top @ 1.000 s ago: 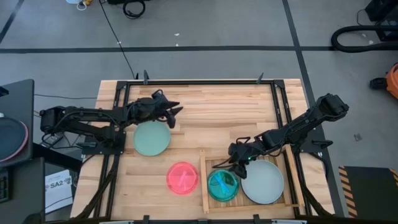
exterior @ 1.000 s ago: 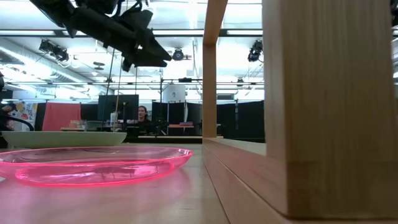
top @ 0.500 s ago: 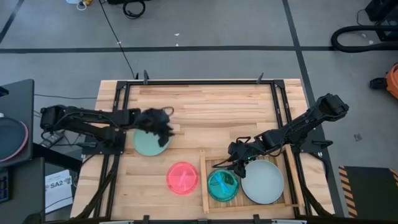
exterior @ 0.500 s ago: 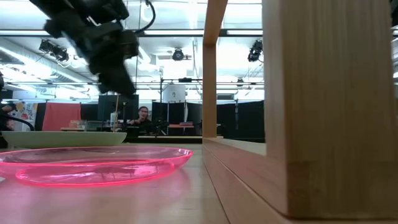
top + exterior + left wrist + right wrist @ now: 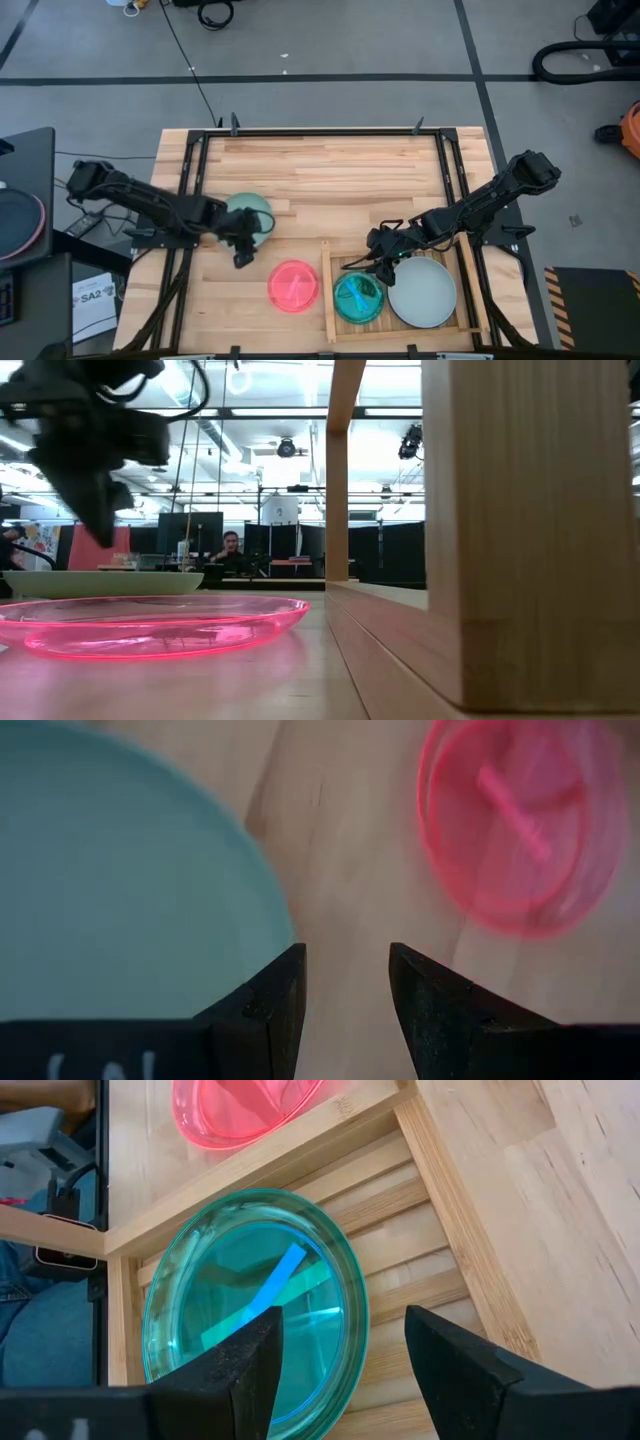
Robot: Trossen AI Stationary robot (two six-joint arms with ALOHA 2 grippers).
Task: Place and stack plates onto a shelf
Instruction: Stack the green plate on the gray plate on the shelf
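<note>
A pale mint plate point(image 5: 250, 212) lies flat on the table at the left, partly under my left arm. My left gripper point(image 5: 243, 252) hangs open above the table just past that plate's near rim, pointing steeply down, with nothing between its fingers point(image 5: 345, 970). A pink plate point(image 5: 294, 286) lies flat nearer the front. The wooden shelf point(image 5: 327, 300) at the front right holds a cyan plate point(image 5: 358, 298) and a whitish plate point(image 5: 424, 292) side by side. My right gripper point(image 5: 378, 262) is open above the cyan plate's far rim point(image 5: 255, 1300).
Black rails point(image 5: 190, 180) run along the table's left and right sides. Bare planks point(image 5: 340, 180) stretch across the far half of the table. In the low view the shelf's wooden rim point(image 5: 500, 560) fills the right side, and a person sits in the room far behind.
My left gripper has swung from beyond the mint plate's far rim across the plate toward the table's near edge. It has sunk and tipped from nearly level to steeply downward. Its fingers have stayed apart. The plates have kept their places.
</note>
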